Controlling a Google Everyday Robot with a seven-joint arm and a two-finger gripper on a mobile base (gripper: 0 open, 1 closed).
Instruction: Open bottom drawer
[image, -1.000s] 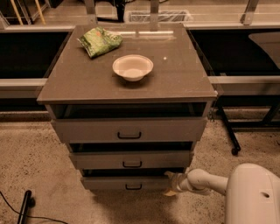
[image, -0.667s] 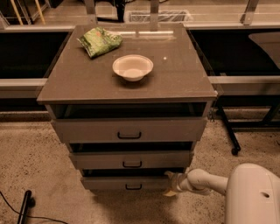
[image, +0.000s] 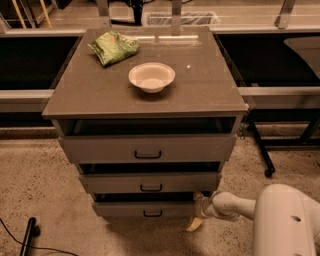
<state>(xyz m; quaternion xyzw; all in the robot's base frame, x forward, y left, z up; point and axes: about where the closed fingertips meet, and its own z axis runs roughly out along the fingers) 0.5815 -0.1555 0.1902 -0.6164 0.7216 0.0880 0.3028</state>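
Note:
The bottom drawer (image: 130, 209) is the lowest of three grey-brown drawers in the cabinet, with a small black bar handle (image: 152, 214). It stands slightly pulled out, with a dark gap above its front. My gripper (image: 197, 210) is at the drawer's right end, low near the floor, on the end of my white arm (image: 232, 206) that reaches in from the lower right. One pale fingertip (image: 193, 224) points down toward the floor beside the drawer's right corner.
The two upper drawers (image: 147, 149) are also slightly pulled out. A white bowl (image: 151, 76) and a green bag (image: 114, 47) lie on the cabinet top (image: 200, 90). Dark shelving flanks the cabinet; a black stand leg (image: 262, 155) is at right, a black cable (image: 25, 240) at lower left.

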